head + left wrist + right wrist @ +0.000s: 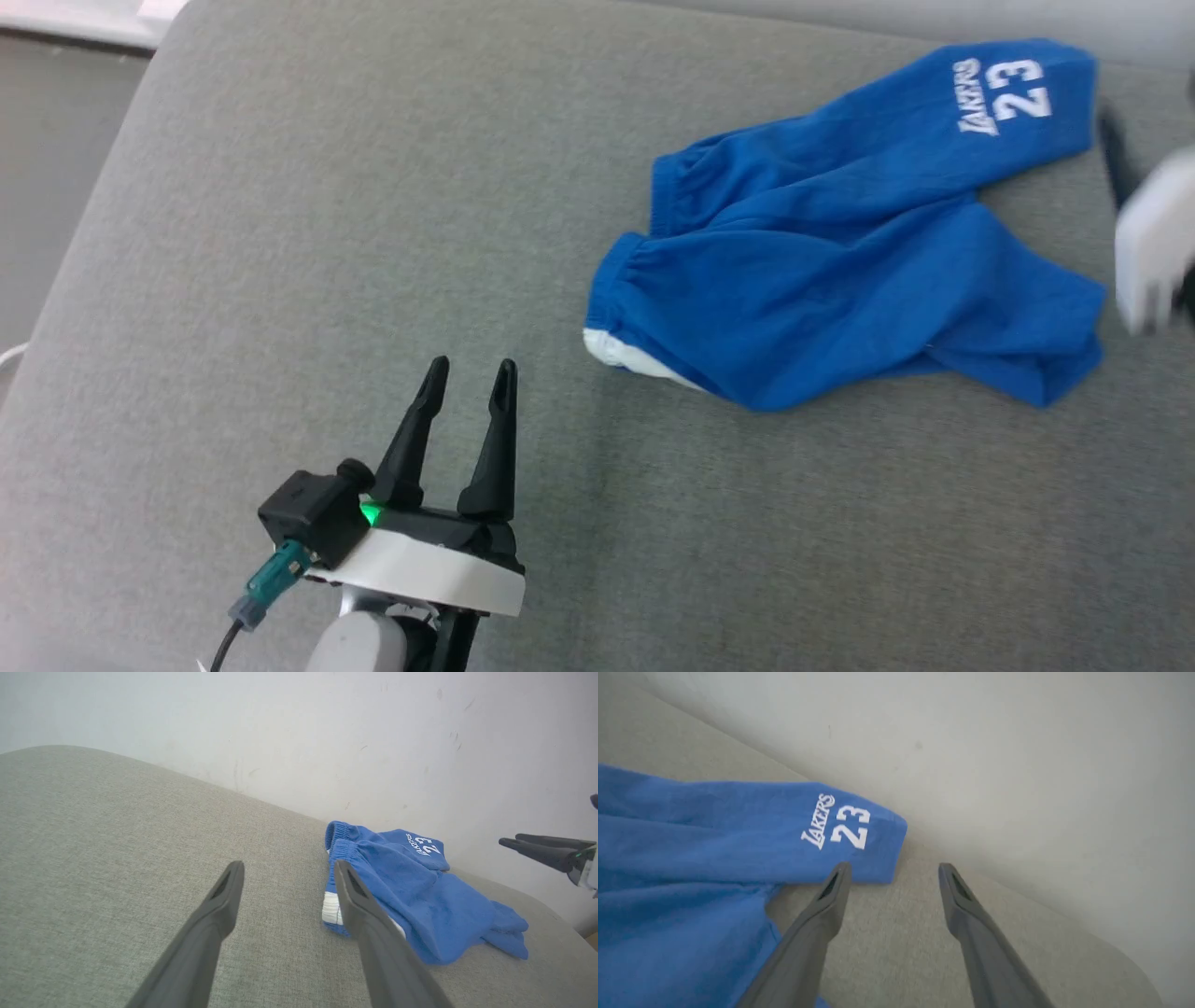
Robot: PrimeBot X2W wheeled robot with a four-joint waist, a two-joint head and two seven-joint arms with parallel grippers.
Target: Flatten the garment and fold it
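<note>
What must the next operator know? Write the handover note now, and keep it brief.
Left gripper: open, empty, clear of the cloth, to its left over the grey cushion.
Right gripper: open, empty, beside the leg hem printed 23.
Shorts: on the cushion's right part, legs apart, rumpled, white stripe showing at the waistband corner.
Done: no fold yet.
Left: smooth flat, then fold.

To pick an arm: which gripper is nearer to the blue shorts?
Right. The right gripper is at the shorts, by the numbered leg; the left gripper stands apart, waistband side.
</note>
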